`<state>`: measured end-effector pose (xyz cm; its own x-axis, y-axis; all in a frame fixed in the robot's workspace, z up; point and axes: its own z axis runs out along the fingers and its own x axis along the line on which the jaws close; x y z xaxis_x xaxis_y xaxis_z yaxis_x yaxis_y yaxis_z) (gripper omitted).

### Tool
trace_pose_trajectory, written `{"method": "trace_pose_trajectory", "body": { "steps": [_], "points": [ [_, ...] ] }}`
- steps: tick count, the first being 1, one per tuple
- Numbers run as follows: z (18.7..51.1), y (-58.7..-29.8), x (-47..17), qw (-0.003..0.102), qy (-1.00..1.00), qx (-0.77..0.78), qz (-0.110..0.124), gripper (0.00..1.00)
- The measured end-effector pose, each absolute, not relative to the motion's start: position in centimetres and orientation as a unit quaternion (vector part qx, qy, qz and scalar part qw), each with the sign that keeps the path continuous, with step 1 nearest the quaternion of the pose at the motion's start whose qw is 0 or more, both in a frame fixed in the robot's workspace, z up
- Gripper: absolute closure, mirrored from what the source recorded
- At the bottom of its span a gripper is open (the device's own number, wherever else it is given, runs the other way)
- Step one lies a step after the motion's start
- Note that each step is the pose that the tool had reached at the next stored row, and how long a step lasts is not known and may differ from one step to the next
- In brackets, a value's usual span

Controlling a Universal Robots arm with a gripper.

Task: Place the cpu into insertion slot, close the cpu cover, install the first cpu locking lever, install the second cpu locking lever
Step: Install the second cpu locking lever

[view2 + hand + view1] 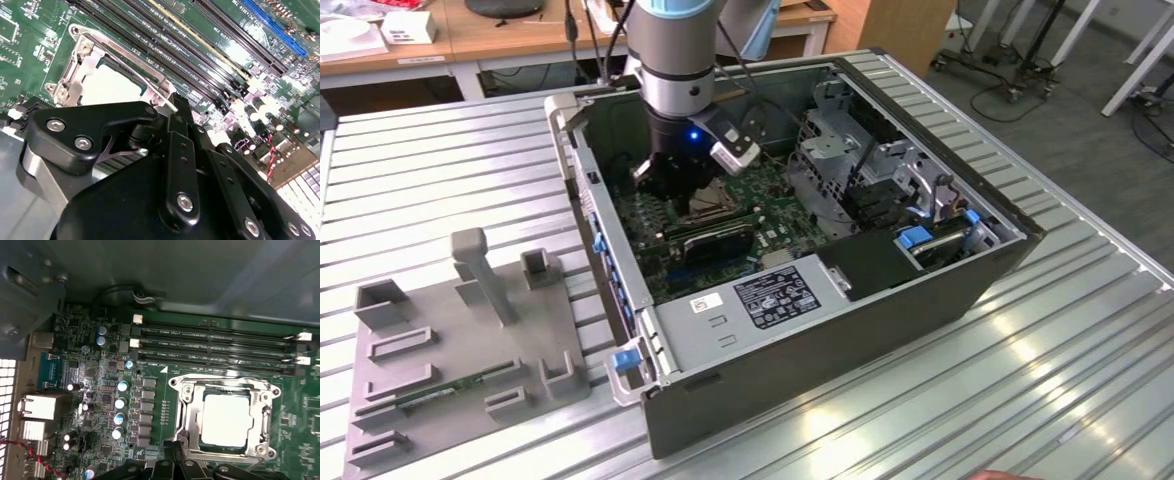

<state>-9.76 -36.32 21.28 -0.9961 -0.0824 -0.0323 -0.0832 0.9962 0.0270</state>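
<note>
Your arm drops near-vertical into the open PC case [961, 270], w/ the gripper [678, 185] low over the green motherboard [761, 190], just at the socket's edge. Fingers [181, 150] look drawn narrow, tips pressed together by the cover's rim; can't tell if they pinch anything. The cpu [225, 421] sits flat in the insertion slot [197, 405], w/ the cpu cover [264, 412] down around it, framing the pale top. Memory slots [215, 345] run at 12 o'clock of the socket in the first wrist view; capacitors [120, 405] stand at its 9 o'clock. The exterior view adds a grey fixture tray [467, 350] on the slatted table [1041, 380], at 8 o'clock of the case.
</note>
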Motion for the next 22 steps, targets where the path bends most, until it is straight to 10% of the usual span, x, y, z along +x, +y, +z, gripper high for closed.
{"method": "trace_pose_trajectory", "body": {
  "steps": [22],
  "points": [
    [24.8,-36.2,-9.0,0.015,0.999,-0.041,0.014,0.89]
  ]
}}
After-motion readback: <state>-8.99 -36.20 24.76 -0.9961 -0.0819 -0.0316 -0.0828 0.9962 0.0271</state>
